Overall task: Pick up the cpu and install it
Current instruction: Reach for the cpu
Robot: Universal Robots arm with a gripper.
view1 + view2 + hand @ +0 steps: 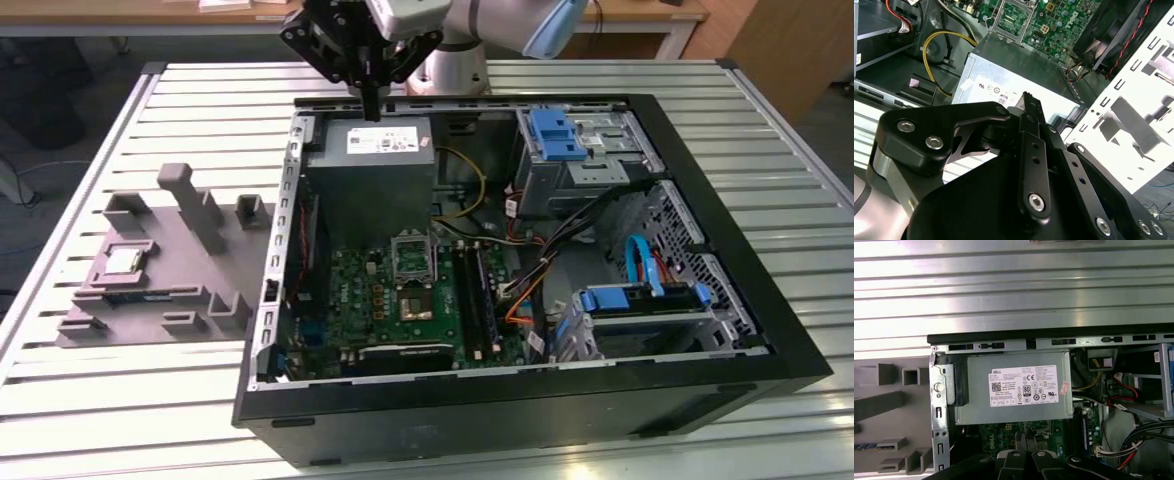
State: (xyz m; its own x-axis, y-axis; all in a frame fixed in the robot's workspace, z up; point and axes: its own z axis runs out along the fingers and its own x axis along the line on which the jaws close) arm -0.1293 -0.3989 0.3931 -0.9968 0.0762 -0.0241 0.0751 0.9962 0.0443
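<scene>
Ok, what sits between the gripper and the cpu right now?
In the exterior view, the gripper hangs over the power supply; between it and the cpu lie the case's wall and the grey holder's upright posts.

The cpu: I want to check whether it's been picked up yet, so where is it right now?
The small silvery square cpu lies in the grey moulded holder at the exterior view's left, beside the open black PC case.

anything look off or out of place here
Nothing stands out. The cpu lies flat in its recess on the grey holder, outside the PC case; the gripper hangs empty above the power supply.
</scene>
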